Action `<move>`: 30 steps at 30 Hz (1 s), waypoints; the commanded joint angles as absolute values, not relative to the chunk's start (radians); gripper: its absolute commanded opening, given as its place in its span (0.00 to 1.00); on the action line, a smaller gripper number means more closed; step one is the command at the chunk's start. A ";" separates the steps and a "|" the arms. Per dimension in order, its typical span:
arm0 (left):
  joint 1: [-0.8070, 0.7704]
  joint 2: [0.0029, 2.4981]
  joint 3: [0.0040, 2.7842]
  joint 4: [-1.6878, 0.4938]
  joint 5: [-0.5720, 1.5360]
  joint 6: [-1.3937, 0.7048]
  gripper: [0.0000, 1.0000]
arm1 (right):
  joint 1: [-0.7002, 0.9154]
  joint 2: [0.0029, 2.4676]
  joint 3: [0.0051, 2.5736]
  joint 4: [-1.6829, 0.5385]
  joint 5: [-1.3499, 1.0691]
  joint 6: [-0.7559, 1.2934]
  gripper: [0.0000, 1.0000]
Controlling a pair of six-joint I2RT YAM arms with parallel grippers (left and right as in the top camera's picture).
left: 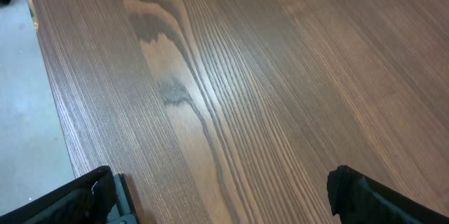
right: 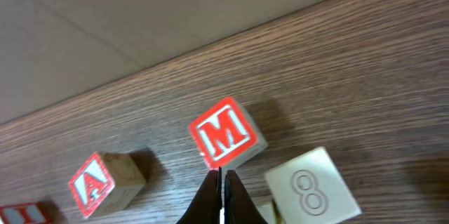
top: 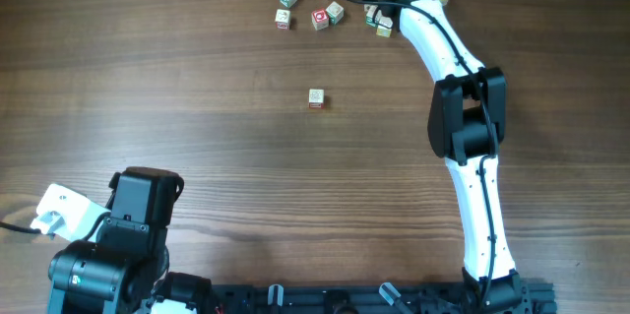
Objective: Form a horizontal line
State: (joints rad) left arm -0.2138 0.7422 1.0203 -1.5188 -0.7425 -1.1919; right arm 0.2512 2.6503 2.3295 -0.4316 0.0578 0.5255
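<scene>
Wood-grain table (top: 197, 107), dark brown, shows in every view. Landmark: lone cube (top: 315, 98), pale, by itself near the table's middle.

Right arm (top: 463, 127), white and black, rises from the near edge to the right of the lone cube. It reaches past the cube to the far side. Left arm (top: 118, 245) sits folded at the near edge, to the left of the lone cube and well apart from it.

Left gripper (left: 224, 206): fingers spread wide at the two lower corners of its wrist view. Bare wood between them, nothing held.

Right gripper (right: 221, 182): fingers pressed together into one thin point, nothing between them. The tip sits at the lower edge of the M cube (right: 226, 138). Touching or just short of it, cannot tell.

Task's horizontal line not yet formed. Loose cubes (top: 320, 20) lie scattered beyond the lone cube on the far side, in an uneven clump with gaps, well apart from it. A few more lie further right, by the right arm's end.

Right wrist view, small things:
- M cube: red face, white letter, turned at an angle.
- 8 cube (right: 312, 185): whitish, just beside the M cube, to its right in that view.
- A cube (right: 105, 182): red face, apart from the M cube, to its left.
</scene>
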 commanded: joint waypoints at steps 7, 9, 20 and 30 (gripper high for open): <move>-0.205 0.739 1.018 -1.520 -0.749 -1.213 1.00 | 0.249 2.711 2.347 -0.462 0.086 0.524 0.05; -0.205 0.739 1.018 -1.520 -0.749 -1.213 1.00 | 0.249 2.726 2.347 -0.478 0.077 0.523 0.05; -0.205 0.739 1.018 -1.520 -0.748 -1.213 1.00 | 0.259 2.724 2.350 -0.553 -0.078 0.496 0.05; -0.205 0.739 1.018 -1.520 -0.749 -1.213 1.00 | 0.302 2.696 2.350 -0.634 -0.147 0.445 0.04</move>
